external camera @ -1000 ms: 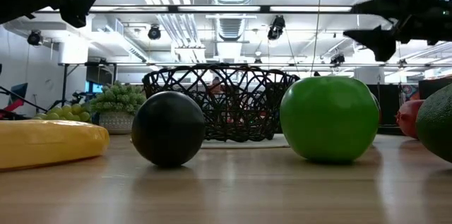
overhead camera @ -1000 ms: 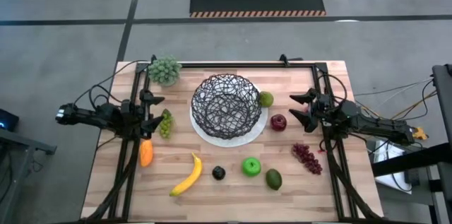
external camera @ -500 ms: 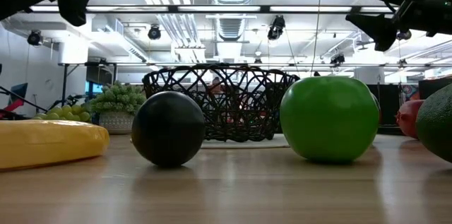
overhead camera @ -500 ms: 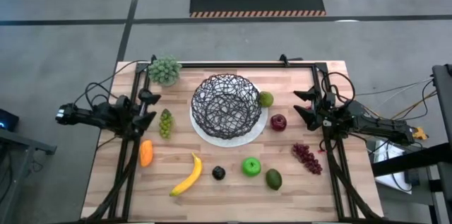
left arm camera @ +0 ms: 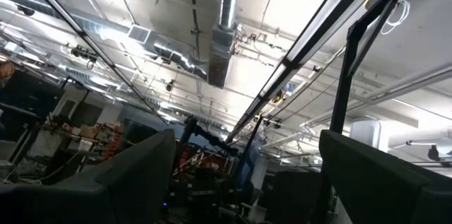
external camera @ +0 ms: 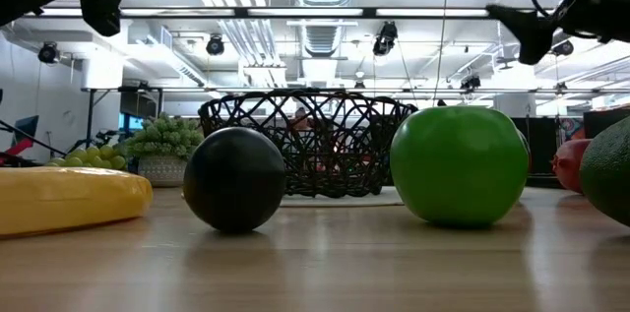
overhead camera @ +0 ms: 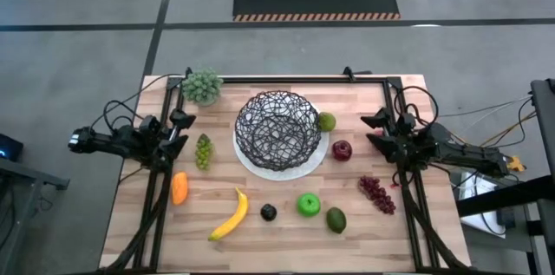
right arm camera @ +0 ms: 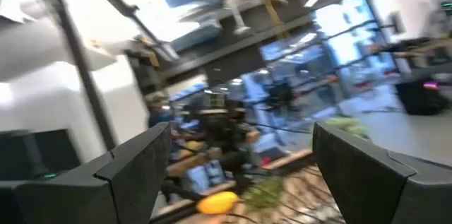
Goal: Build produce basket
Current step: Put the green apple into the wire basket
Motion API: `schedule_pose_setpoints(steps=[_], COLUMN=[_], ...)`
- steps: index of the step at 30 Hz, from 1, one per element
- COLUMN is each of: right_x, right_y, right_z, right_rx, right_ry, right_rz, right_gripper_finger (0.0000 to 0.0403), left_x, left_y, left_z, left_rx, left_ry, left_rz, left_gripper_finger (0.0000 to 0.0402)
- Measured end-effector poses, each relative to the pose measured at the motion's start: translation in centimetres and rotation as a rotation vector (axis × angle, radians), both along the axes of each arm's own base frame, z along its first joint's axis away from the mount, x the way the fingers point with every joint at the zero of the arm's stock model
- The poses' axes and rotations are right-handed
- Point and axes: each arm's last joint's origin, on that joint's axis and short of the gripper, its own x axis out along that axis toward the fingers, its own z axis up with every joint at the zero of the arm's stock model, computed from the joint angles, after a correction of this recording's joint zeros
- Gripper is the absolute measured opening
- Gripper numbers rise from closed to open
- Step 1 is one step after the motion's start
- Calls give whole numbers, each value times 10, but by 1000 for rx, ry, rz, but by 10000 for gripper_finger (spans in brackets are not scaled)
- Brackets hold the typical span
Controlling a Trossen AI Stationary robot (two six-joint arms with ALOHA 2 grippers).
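The black wire basket [overhead camera: 277,130] stands on a white plate [overhead camera: 321,155] at mid-table; the low view shows the basket [external camera: 307,145] behind the fruit. Round it lie green grapes [overhead camera: 203,149], an oval orange fruit [overhead camera: 179,187], banana [overhead camera: 230,216], dark plum [overhead camera: 269,212], green apple [overhead camera: 308,205], avocado [overhead camera: 336,219], dark red grapes [overhead camera: 377,193], red apple [overhead camera: 342,149] and a small green fruit [overhead camera: 326,121] beside the basket's rim. My left gripper [overhead camera: 185,129] hangs open above the table, left of the basket. My right gripper [overhead camera: 368,131] hangs open to its right, near the red apple. Both wrist views point up into the room.
A pale green leafy cluster [overhead camera: 201,86] sits at the far left corner. Black frame rails [overhead camera: 156,197] run along both side edges of the table. Bare wood lies between the basket and the near row of fruit. Cables trail off behind both arms.
My left gripper has drawn back a little toward the table's left edge, away from the green grapes. My right gripper has risen, as the low view shows. Both stay open. No fruit has moved.
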Motion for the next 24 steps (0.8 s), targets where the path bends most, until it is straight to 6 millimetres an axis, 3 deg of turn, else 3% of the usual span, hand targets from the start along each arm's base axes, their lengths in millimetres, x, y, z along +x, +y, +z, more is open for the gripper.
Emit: schedule_pose_setpoints(steps=[4, 9, 13, 19, 24], right_x=[2, 7, 17, 58, 79], right_y=[4, 8, 12, 23, 36], right_z=[11, 38, 59, 70, 84], right_rx=[-30, -110, -183, -249, -289], right_ry=[11, 31, 70, 252, 312], right_rz=[39, 57, 75, 145, 214], right_gripper_finger=[326, 326, 326, 326, 326], left_x=[0, 0, -1, 3, 6], left_y=[0, 0, 2, 3, 4], left_z=[0, 0, 0, -4, -6], left_rx=[2, 39, 76, -17, -68], left_ry=[1, 6, 29, 70, 95], left_rz=[1, 30, 156, 141, 160], left_gripper_finger=[334, 334, 334, 334, 334])
